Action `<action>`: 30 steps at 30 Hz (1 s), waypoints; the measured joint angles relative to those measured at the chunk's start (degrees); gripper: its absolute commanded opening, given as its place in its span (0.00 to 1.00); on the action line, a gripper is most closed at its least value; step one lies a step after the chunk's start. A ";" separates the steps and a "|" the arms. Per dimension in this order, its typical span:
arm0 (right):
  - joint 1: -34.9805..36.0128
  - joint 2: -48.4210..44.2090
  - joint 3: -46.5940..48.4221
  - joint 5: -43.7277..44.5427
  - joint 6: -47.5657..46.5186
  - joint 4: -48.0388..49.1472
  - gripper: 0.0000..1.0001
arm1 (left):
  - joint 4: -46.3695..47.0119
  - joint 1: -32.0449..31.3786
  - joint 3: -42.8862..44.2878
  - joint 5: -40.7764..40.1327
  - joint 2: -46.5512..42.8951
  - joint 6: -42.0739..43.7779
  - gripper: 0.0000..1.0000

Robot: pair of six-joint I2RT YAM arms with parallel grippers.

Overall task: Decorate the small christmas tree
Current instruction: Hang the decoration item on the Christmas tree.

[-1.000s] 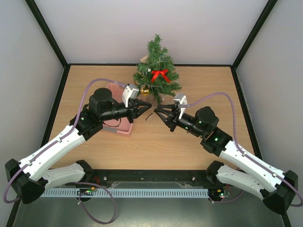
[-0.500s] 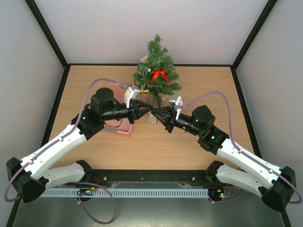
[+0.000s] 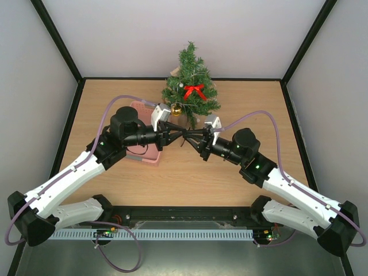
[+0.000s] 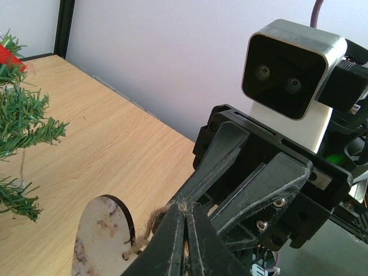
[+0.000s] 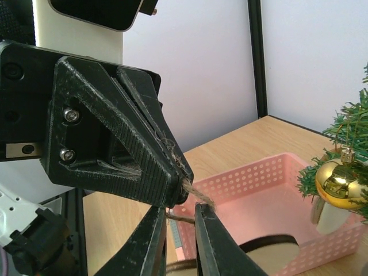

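The small christmas tree (image 3: 192, 92) stands at the back of the table with a red bow (image 3: 195, 90) and a gold bauble (image 3: 176, 108) on it. My left gripper (image 3: 183, 133) is in front of the tree. In the left wrist view it (image 4: 185, 210) is shut on the jute twine loop (image 4: 142, 230) of a round wooden ornament (image 4: 98, 230), which hangs below. My right gripper (image 3: 190, 135) meets it tip to tip. In the right wrist view it (image 5: 179, 210) is narrowly open, with the twine (image 5: 198, 198) running across between its fingers.
A pink perforated basket (image 3: 148, 156) lies under my left arm, left of the tree; it also shows in the right wrist view (image 5: 259, 175). The gold bauble (image 5: 339, 181) hangs just beyond the basket. Walls enclose the table on three sides.
My right gripper has moved left and my left gripper slightly right. Their tips now meet over the twine in front of the tree.
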 measured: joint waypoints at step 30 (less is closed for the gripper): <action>0.11 -0.11 -0.17 1.05 -1.79 0.94 0.02 | 0.07 -0.28 0.74 3.34 0.00 -0.61 0.05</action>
